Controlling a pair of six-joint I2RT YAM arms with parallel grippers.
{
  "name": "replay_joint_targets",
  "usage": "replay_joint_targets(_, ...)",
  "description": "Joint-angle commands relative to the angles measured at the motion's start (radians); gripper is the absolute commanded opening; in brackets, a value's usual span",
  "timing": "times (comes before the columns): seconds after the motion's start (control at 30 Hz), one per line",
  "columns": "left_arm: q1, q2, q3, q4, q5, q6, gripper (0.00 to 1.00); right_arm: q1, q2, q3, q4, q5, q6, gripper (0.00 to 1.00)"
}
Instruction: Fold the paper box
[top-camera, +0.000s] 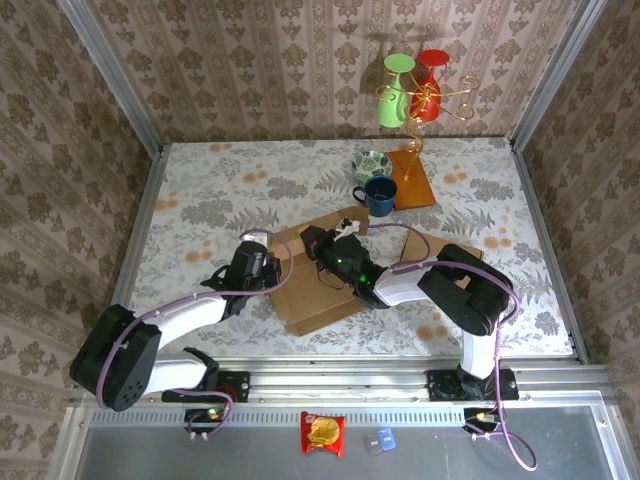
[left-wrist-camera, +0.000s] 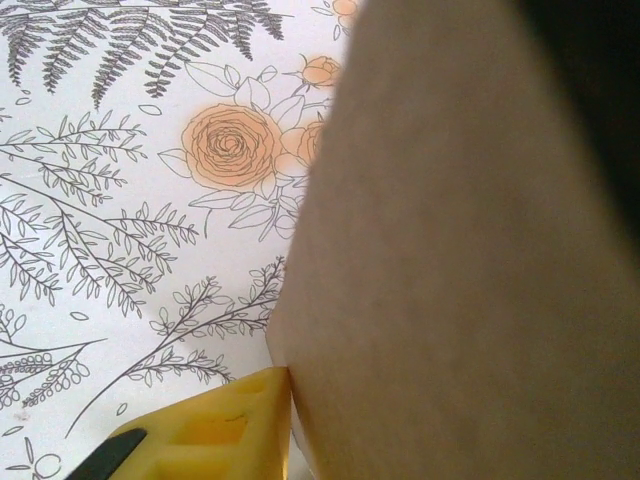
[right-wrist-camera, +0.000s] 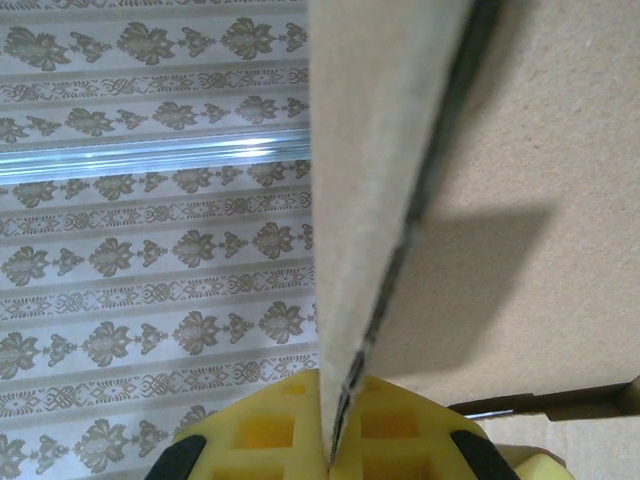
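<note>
Folding barely begun, I'd judge: one flap up, the rest flat.
Top: paper box (top-camera: 315, 305) at frame centre on the bench (top-camera: 200, 200). Left wrist: left fingers (left-wrist-camera: 215, 430) beside its edge, grip unclear. Right wrist: right fingers (right-wrist-camera: 260, 440) pinch a flap.

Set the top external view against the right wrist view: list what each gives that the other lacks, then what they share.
Top external gives the layout: the blue mug, patterned bowl and rack of glasses at the far side of the table. Right wrist gives the grip: the right gripper shut on a raised flap, seen edge-on. Shared: the paper box and the patterned wallpaper.
</note>
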Motion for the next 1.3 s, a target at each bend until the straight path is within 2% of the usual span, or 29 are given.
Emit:
replay_joint_targets(0.0, -0.01, 0.025, 0.031, 0.012, -0.034, -0.037, 0.24, 0.019, 0.024, -0.019, -0.059, -0.011, -0.006, 0.0)
replay_joint_targets(0.17, -0.026, 0.042, 0.048, 0.012, -0.062, -0.088, 0.21, 0.021, 0.027, -0.011, -0.072, -0.013, -0.002, 0.0)
replay_joint_targets(0.57, -0.058, 0.102, 0.11, -0.048, -0.14, -0.188, 0.22, 0.042, 0.028, 0.005, -0.12, 0.016, 0.013, 0.0)
replay_joint_targets(0.73, -0.058, 0.133, 0.132, -0.084, -0.177, -0.218, 0.13, 0.042, 0.022, 0.008, -0.136, 0.021, 0.023, 0.0)
replay_joint_targets(0.83, -0.059, 0.15, 0.142, -0.098, -0.189, -0.217, 0.0, 0.042, 0.011, 0.009, -0.159, 0.025, 0.03, 0.0)
replay_joint_targets(0.97, -0.059, 0.146, 0.15, -0.126, -0.23, -0.203, 0.0, 0.041, -0.021, 0.01, -0.231, 0.028, 0.026, 0.14)
replay_joint_targets(1.1, -0.057, 0.136, 0.152, -0.135, -0.261, -0.181, 0.0, 0.038, -0.087, -0.001, -0.323, 0.041, 0.007, 0.41)
replay_joint_targets(1.17, -0.051, 0.131, 0.152, -0.128, -0.254, -0.163, 0.0, 0.027, -0.135, 0.003, -0.396, 0.033, -0.01, 0.52)
replay_joint_targets(1.27, -0.022, 0.124, 0.16, -0.123, -0.204, -0.121, 0.0, -0.002, -0.234, 0.026, -0.54, -0.009, -0.086, 0.62)
